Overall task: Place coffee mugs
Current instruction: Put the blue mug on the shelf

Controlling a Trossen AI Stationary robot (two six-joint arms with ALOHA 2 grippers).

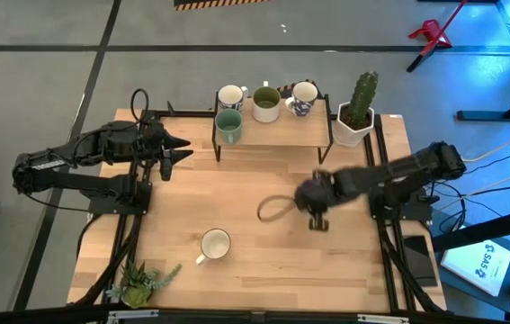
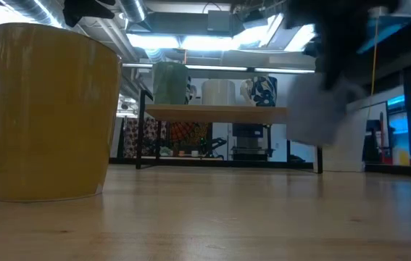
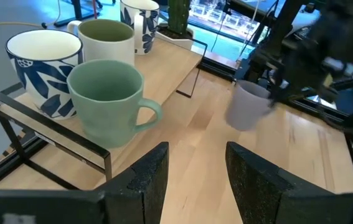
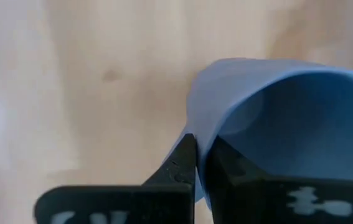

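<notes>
The 2 fingers (image 4: 185, 163) of the right gripper (image 4: 200, 163) are clamped on the lavender ceramic mug's (image 4: 276, 124) rim; the left gripper's (image 3: 195, 180) fingers are held apart near the wooden shelf (image 3: 164, 81).

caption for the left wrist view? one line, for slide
Left gripper open beside the shelf holding four mugs, teal mug nearest; beyond, right arm carries the lavender mug above the table.

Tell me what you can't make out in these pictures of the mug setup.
- Lavender mug: blurred in the high and low views; its handle shows only in part, in the right wrist view.
- Right gripper: fingers clamp the mug's wall; its height above the table is unclear.
- Yellow mug: handle partly cut off by the frame in the low view.
- Shelf: the low view hides one patterned mug behind the teal mug.
</notes>
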